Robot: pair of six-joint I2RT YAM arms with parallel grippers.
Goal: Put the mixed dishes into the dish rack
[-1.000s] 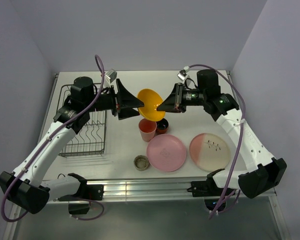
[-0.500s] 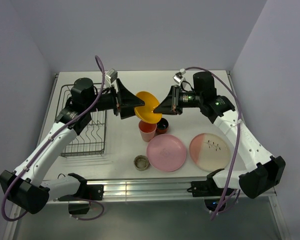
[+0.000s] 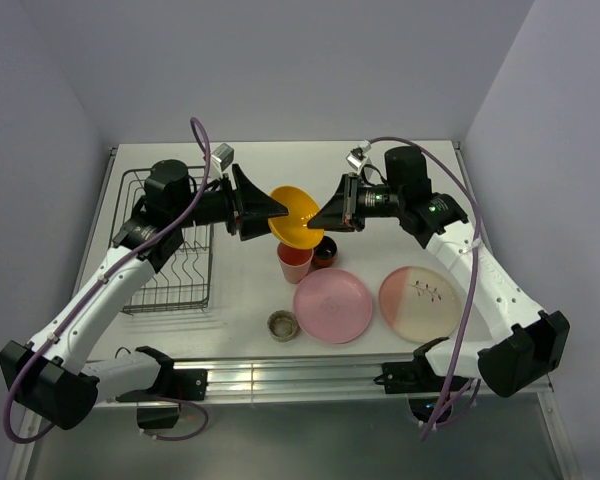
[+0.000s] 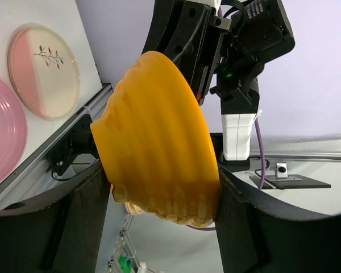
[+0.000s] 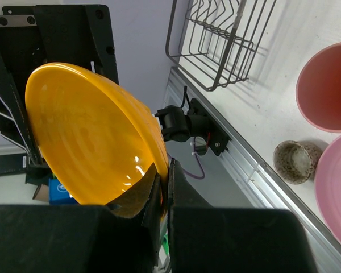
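Observation:
The orange-yellow bowl hangs on edge in the air above the table's middle. My right gripper is shut on its rim from the right. From the left, my left gripper straddles the bowl's body, both fingers against its sides. The dish rack, of grey wire, stands at the left under my left arm. Below the bowl stand the pink tumbler and the small dark red-brown cup.
The pink plate and the pink-and-cream plate lie flat at the front right. The small speckled beige cup stands near the front edge. Walls close in the table on three sides.
My right arm has carried the bowl a little leftward, between the left fingers. The left jaws have narrowed onto the bowl's sides.

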